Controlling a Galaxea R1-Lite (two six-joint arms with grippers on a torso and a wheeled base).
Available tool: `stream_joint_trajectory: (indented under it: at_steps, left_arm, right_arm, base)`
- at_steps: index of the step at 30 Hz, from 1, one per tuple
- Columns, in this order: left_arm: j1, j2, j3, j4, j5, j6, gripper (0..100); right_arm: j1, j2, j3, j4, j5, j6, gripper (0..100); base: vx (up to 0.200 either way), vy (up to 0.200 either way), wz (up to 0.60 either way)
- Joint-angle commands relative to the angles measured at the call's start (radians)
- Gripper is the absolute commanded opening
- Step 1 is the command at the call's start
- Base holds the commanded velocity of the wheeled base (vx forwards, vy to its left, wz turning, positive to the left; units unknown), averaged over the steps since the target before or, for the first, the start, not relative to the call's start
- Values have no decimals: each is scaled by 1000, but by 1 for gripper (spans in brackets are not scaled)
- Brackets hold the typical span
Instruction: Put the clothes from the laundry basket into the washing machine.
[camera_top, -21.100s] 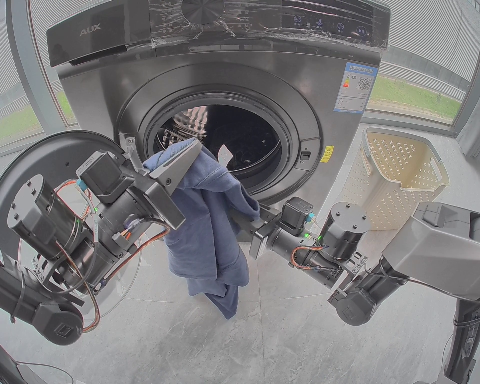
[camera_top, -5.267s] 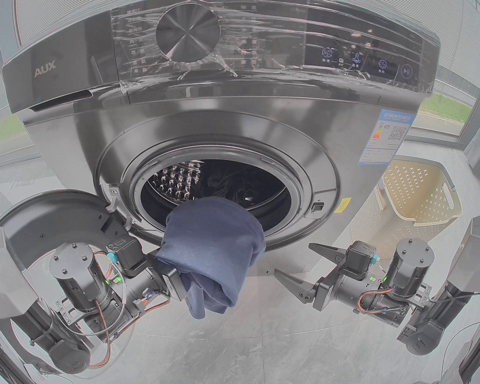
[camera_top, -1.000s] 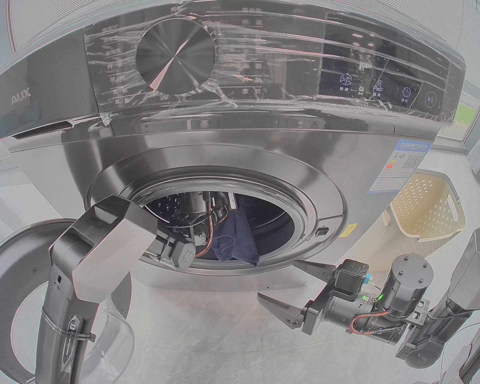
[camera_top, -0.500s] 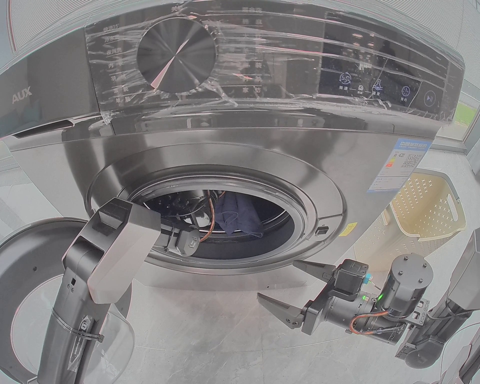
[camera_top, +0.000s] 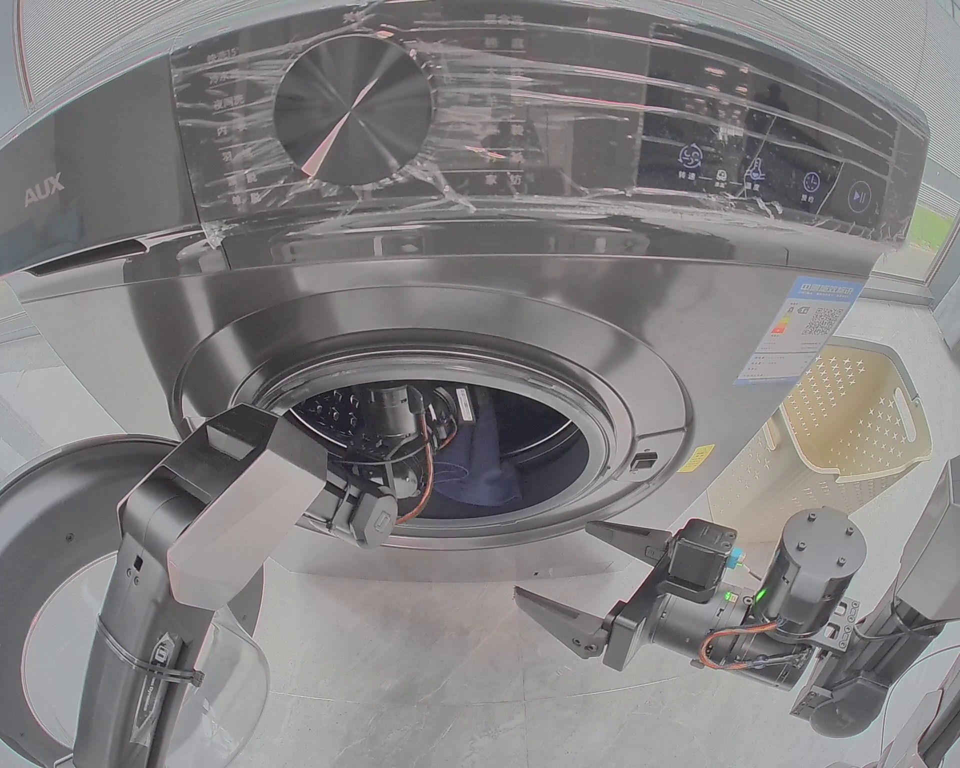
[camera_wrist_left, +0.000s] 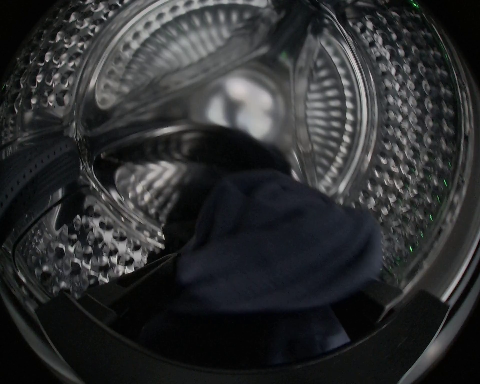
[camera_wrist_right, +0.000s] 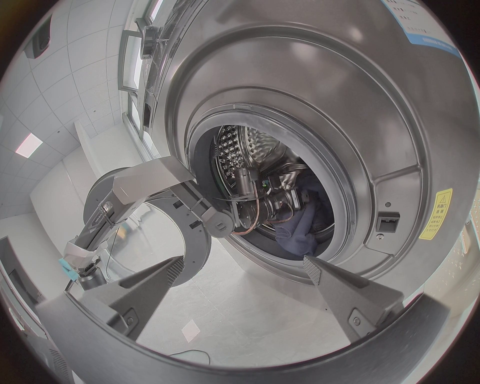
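Your left arm is passing through the round port of the silver front-loading washing machine (camera_top: 480, 300). It is putting your left tool (camera_wrist_right: 299, 199) well inside the dimpled steel drum (camera_wrist_left: 410, 125). The dark navy cloth garment (camera_top: 485, 470) is lying in the drum's lower front, just behind the port lip, bunched into a soft mound (camera_wrist_left: 280, 240). The mound is covering the tool's fingers in the left wrist view, but that tool is open and has let go of the garment.

Reaching that deep makes sense: the cloth is landing past the lip rather than hanging over it, where it could slide back out or catch in the round glass-fronted door (camera_top: 50, 520), which is standing open on your left.

Your right tool (camera_top: 555, 560) is hanging empty with its fingers spread wide, low in front of the machine and below the port, so it is staying out of the left arm's path.

The cream perforated plastic laundry basket (camera_top: 860, 420) is standing on the floor to the machine's right. No cloth is showing in the part of its inside that faces you, so this is probably one of the last pieces.
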Motion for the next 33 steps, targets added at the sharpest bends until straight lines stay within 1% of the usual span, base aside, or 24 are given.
stream_joint_trajectory:
  at_steps: [1,2,4,5,6,8,9,10,12,20,22,24,25,26,29,33]
  left_arm:
    - [-35,-69,130,44,-34,4,100]
    - [-35,-69,138,55,-36,6,100]
    - [-35,-68,155,72,-47,21,100]
    - [-35,-68,158,73,-47,23,100]
    - [-35,-66,166,76,-48,35,100]
    - [-32,-62,169,75,-47,49,100]
    - [-31,-60,169,75,-48,52,0]
    - [-28,-59,164,75,-48,60,0]
    - [-26,-57,146,76,-48,60,0]
    - [-19,-51,52,75,-36,49,0]
    - [-9,-26,-11,67,-25,34,0]
    - [0,-10,-61,58,-2,27,0]
    - [0,-10,-61,58,-2,27,0]
    - [12,24,-144,42,18,26,0]
    - [27,79,-264,16,32,27,0]
    - [35,122,-336,6,33,30,0]
  right_arm:
    - [6,2,0,-1,-1,0,100]
    - [7,2,0,-1,-1,0,100]
    - [7,2,0,-1,-1,1,100]
    - [6,2,0,1,0,0,100]
    - [6,2,0,-1,-1,1,100]
    - [6,2,0,-1,0,1,100]
    - [6,2,0,-1,-1,1,100]
    - [7,2,0,-1,0,1,100]
    - [6,3,-2,-1,0,0,100]
    - [7,5,-2,-1,-1,1,100]
    - [7,6,-2,-1,-1,0,100]
    - [7,6,-2,-1,-1,1,100]
    - [7,6,-2,-1,-1,1,100]
    - [7,8,-2,-1,-1,1,100]
    - [7,9,-3,-1,0,1,100]
    - [6,15,-3,-1,0,1,100]
  base:
    - [0,0,0]
    - [0,0,0]
    - [0,0,0]
    - [0,0,0]
    - [0,0,0]
    - [0,0,0]
    - [0,0,0]
    - [0,0,0]
    - [0,0,0]
    - [0,0,0]
    - [0,0,0]
    - [0,0,0]
    - [0,0,0]
    - [0,0,0]
    - [0,0,0]
    - [0,0,0]
